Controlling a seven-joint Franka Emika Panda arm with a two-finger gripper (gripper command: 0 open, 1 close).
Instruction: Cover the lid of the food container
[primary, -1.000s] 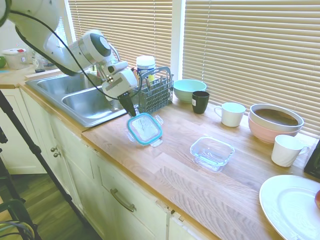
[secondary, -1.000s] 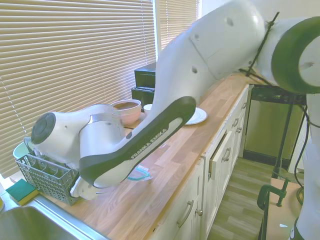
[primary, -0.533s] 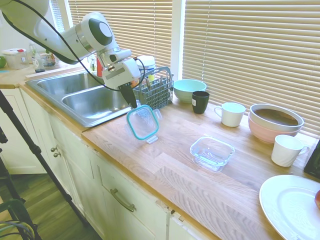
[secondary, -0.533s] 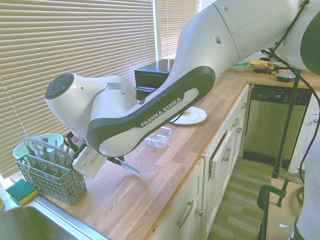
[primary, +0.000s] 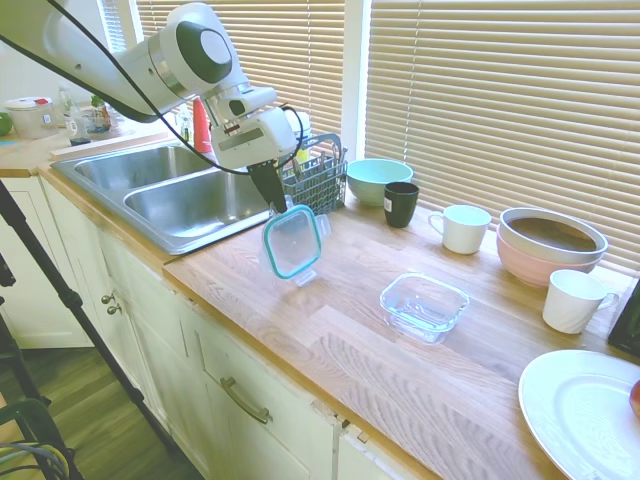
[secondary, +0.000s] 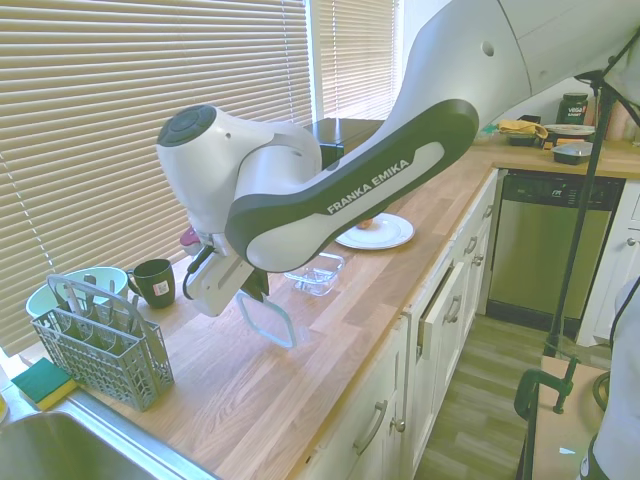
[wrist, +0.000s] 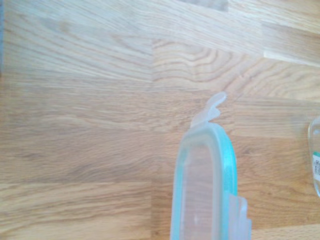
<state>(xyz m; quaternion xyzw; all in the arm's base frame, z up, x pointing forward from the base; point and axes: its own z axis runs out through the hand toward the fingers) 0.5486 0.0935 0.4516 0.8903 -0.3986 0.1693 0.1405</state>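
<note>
The lid, clear with a teal rim, hangs tilted almost on edge above the wooden counter. My gripper is shut on its upper rim. From the other side, the lid dangles below the gripper. Up close in the wrist view, the lid shows with a snap tab over the wood. The food container, a clear glass dish, sits open on the counter to the right of the lid, apart from it. It also shows as the container behind the arm.
A grey cutlery basket stands behind the lid, and the steel sink lies left of it. Behind the container stand a light-green bowl, a dark mug, a white mug, a pink bowl and another white mug. A white plate is at the front right.
The gripper has lifted the lid off the counter and carried it up and to the right, toward the container. The lid was already tilted, and its tilt has changed little.
</note>
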